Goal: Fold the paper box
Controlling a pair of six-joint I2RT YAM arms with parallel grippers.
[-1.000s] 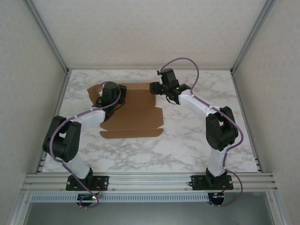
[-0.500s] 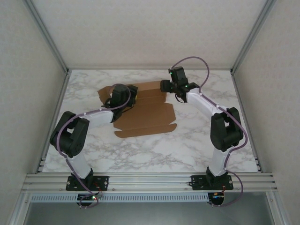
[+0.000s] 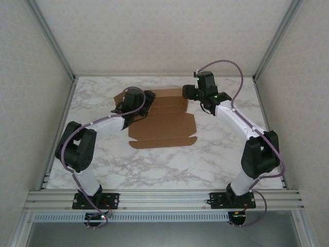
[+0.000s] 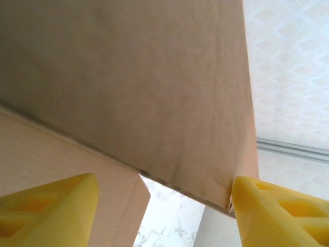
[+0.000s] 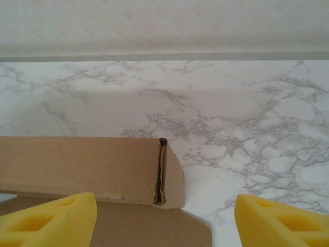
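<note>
The paper box (image 3: 163, 126) is a brown cardboard sheet lying mostly flat on the marble table, with its far flaps raised. My left gripper (image 3: 145, 101) is at the sheet's far left corner. In the left wrist view a raised panel of the box (image 4: 128, 77) looms close, and the left gripper (image 4: 162, 203) is open with its right fingertip (image 4: 257, 200) against the panel's lower corner. My right gripper (image 3: 186, 93) hovers at the far right corner. In the right wrist view the right gripper (image 5: 164, 218) is open above a folded wall corner (image 5: 164, 172) of the box (image 5: 77, 164).
The marble table (image 3: 216, 154) stretches bare to the right and in front of the box. An aluminium frame rail (image 3: 164, 196) runs along the near edge. White enclosure walls (image 3: 164, 31) stand close behind and at both sides.
The box and both grippers have shifted to the right across the table. The left gripper has opened, letting go of the flap it was pinching. The right arm has stretched out further.
</note>
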